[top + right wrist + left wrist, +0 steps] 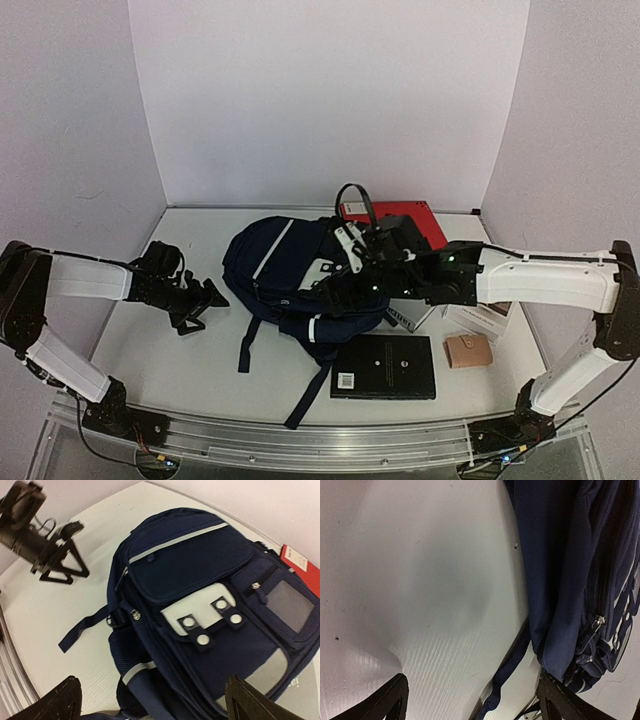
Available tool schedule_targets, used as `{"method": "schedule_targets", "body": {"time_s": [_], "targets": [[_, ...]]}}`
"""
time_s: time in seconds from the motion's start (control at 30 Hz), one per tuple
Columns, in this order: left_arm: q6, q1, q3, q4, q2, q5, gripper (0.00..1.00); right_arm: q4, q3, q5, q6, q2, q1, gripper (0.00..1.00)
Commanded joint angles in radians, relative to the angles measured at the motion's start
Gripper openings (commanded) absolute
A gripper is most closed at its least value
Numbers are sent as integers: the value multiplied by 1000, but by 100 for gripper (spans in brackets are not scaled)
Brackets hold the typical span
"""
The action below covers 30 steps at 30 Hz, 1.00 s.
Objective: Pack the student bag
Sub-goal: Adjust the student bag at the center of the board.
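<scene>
At the middle of the table (pixel 160 350) lies the student bag (pixel 290 265), front face up, its dark shoulder straps (pixel 305 400) trailing toward the near edge. A red book (pixel 405 213) lies just behind it. A black book (pixel 383 367) and a tan wallet (pixel 468 351) lie near its right side, both outside the bag, so by my reading the packing is barely begun. The right gripper (pixel 150 685) hangs over the bag's front pockets with its jaws spread wide and nothing between them. The left gripper (pixel 472 677) is just beside the bag's left flank, low over the bare table, jaws likewise apart and empty. No compartment looks open in these views, so the step in hand seems to be getting the main compartment unzipped. To do that well, the left arm should pin or pinch the fabric near the zipper pull (pixel 596 622), which shows in its wrist view. That way the soft bag would not slide or bunch when the slider is drawn. The right arm should take a pull tab squarely, fingertips closing across the tab rather than on loose cloth, and draw along the line of the zip, not upward. The straps could snag a finger, so it is best to approach from above.
</scene>
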Motion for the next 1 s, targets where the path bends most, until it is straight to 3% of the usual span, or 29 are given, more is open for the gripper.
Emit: {"method": "schedule_targets", "body": {"time_s": [0.0,0.33,0.53,0.73,0.87,0.97], "targets": [[-32,-9,66,125,35,27,85,25,72,145,-80,151,58,96],[-67,-12,17,142,-13,-17,82,24,248,322,-256,400,88,98],[-77,-12,-6,140,-39,-19,82,13,291,317,-332,512,87,98],[-77,-12,-1,126,-55,-25,82,11,326,489,-363,624,86,96],[-78,-12,3,111,-66,-31,82,21,340,486,-335,618,80,73],[-79,-12,-3,102,-82,-40,82,48,334,434,-301,566,67,38]]}}
